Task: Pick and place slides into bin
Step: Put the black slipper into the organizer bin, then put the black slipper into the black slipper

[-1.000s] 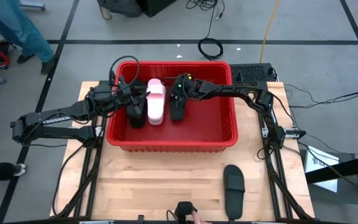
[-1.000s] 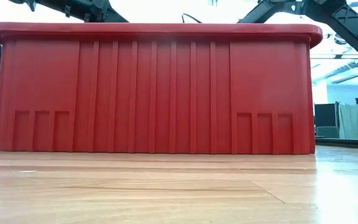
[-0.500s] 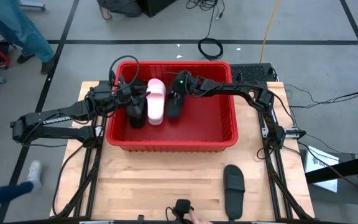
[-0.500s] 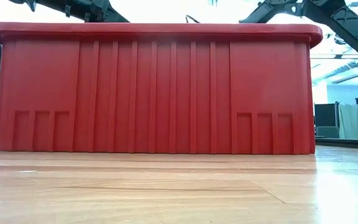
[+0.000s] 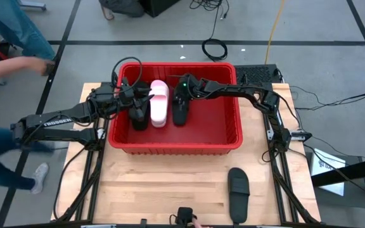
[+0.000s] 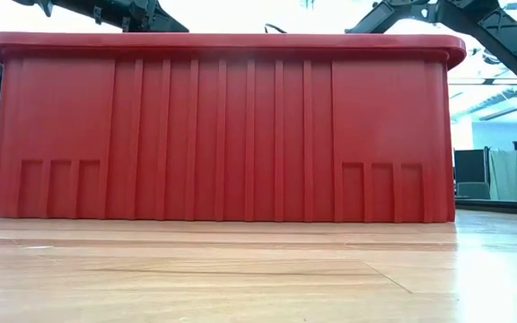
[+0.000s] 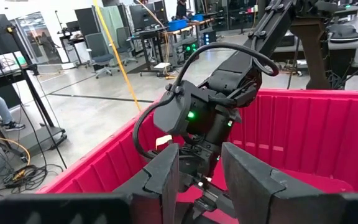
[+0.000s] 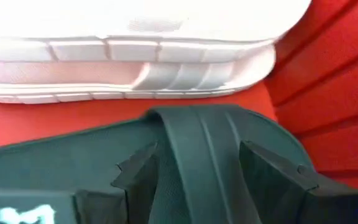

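The red bin (image 5: 176, 147) stands at the table's far middle; in the low view its front wall (image 6: 223, 126) hides the inside. A pale pink slide (image 5: 159, 104) lies in it. My left gripper (image 5: 146, 100) is high above the bin on the pink slide's left, over a black slide (image 5: 138, 118). My right gripper (image 5: 181, 95) is on the pink slide's right, shut on another black slide (image 5: 180, 113). A third black slide (image 5: 237, 190) lies flat on the table near the front right. My left gripper has its fingers (image 7: 166, 180) a little apart with nothing between them. The black slide reaches from under it toward the bin's near wall. My right gripper pinches the black slide's ribbed strap (image 8: 191, 143) between its two fingers, coming slanting down from the far right. The slide sits low in the bin beside the pink slide's sole edge (image 8: 135, 37).
The bin's right half (image 5: 217, 120) is bare red floor. A person's hand (image 5: 198, 221) shows at the table's front edge. People move on the floor beyond the table's left side. Bare wood lies between the bin and the front edge.
My right gripper has shifted slightly toward the pink slide and back with its black slide; the slide's near end swung toward the left and then straightened. My left arm has kept still.
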`<state>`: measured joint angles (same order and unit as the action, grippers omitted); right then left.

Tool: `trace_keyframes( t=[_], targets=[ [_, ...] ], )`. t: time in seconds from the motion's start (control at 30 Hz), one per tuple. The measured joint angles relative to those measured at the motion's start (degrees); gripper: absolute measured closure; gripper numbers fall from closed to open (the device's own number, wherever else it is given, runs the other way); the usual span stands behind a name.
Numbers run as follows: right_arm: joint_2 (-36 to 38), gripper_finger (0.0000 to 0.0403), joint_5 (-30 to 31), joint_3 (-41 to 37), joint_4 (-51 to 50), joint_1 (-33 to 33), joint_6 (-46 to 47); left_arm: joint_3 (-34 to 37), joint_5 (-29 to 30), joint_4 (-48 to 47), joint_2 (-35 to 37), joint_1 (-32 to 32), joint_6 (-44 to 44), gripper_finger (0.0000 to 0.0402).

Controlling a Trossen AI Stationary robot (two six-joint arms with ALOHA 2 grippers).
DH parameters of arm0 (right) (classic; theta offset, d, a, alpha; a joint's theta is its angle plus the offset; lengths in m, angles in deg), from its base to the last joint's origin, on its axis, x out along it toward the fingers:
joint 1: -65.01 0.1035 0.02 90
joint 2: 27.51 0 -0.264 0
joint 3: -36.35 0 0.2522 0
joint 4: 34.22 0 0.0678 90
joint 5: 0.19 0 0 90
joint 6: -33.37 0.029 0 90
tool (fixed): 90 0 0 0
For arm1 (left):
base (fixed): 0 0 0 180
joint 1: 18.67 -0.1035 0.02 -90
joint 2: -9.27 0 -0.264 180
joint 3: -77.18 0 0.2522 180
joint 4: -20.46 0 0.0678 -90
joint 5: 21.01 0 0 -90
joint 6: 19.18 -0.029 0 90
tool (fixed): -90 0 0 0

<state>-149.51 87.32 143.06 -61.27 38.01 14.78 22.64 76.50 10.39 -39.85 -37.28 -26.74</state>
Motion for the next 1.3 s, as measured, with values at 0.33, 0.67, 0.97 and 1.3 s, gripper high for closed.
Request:
trace_keyframes(
  t=[0.33,0.67,0.97,1.3],
  targets=[
    [0.0,0.0193,0.9,0.0,4.1,0.1,-0.1,0.0,0.0,0.0,0.0,0.0,0.1,0.0275],
    [0.0,0.0193,0.8,0.0,3.6,0.0,-0.1,0.0,0.0,0.0,0.0,0.0,0.1,0.0275],
    [0.0,0.0193,0.8,0.0,3.1,1.0,-0.4,0.0,0.0,0.0,0.0,0.0,-0.1,0.0275],
    [4.8,0.0193,1.0,0.0,-0.7,1.3,-0.6,0.0,0.0,-0.1,0.1,0.0,-1.0,0.0275]
  ],
)
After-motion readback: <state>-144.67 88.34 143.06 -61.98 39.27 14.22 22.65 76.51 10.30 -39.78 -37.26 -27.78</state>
